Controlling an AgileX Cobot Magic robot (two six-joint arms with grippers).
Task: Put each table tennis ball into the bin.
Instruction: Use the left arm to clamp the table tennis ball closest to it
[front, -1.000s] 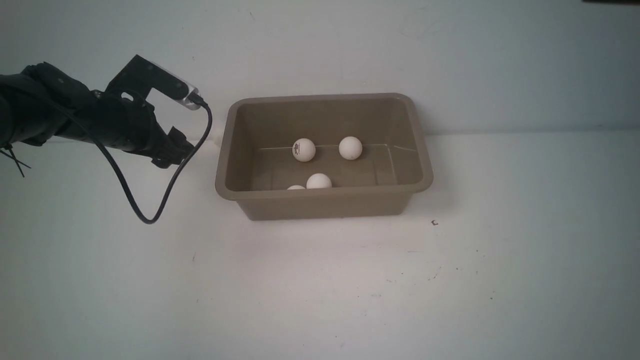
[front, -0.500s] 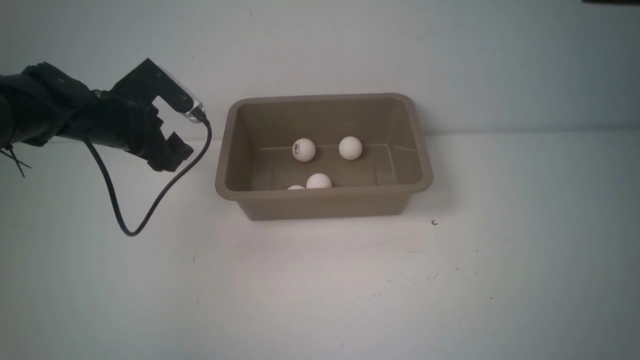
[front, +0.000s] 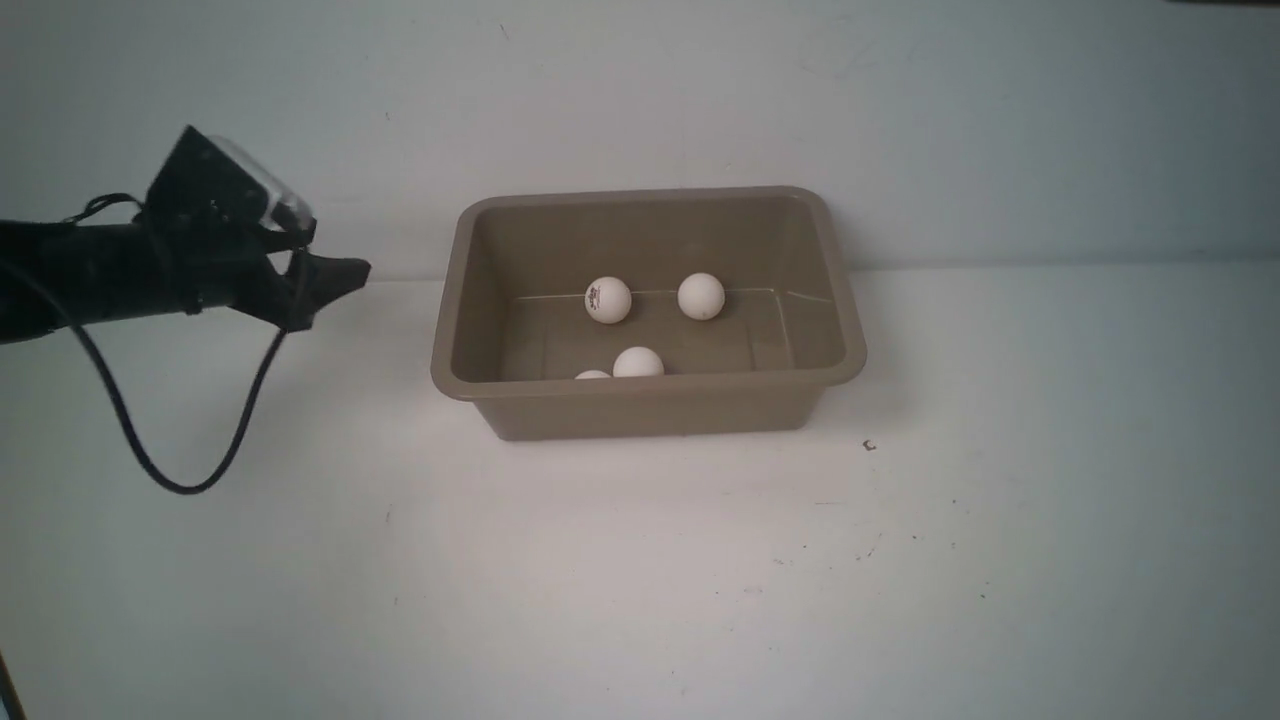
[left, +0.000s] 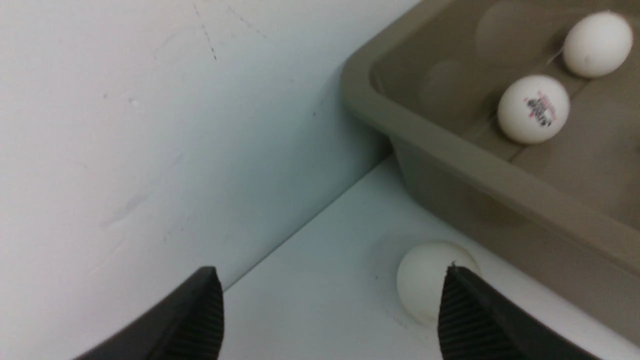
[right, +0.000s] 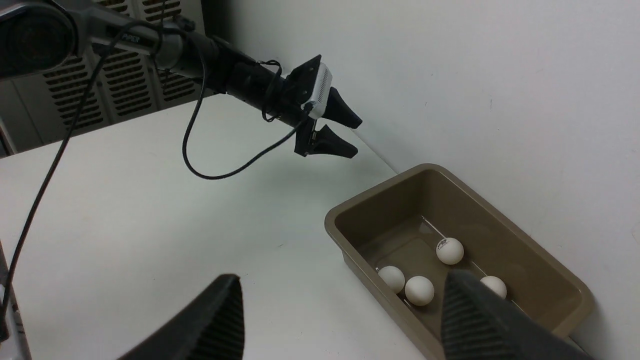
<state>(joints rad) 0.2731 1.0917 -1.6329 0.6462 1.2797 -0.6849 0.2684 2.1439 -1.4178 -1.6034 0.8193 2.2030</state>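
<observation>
Front view: four balls (front: 608, 300) (front: 701, 296) (front: 638, 362) (front: 592, 375) lie in the bin (front: 640, 388); the left tool (front: 345, 275) is beside it, fingers apart, empty.
Left wrist view shows a fifth ball (left: 422, 280) on the tabletop (front: 640, 580), just beside the bin's outer side and near the wall (left: 125, 125), not gripped. The right tool (right: 342, 282) hangs above the tabletop, fingers apart, empty.

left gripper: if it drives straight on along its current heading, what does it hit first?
Probably the table close to where it meets the back wall, though depth is unclear. The open left gripper is not centred on the loose ball, which sits off to one side of its line, beside the bin.
</observation>
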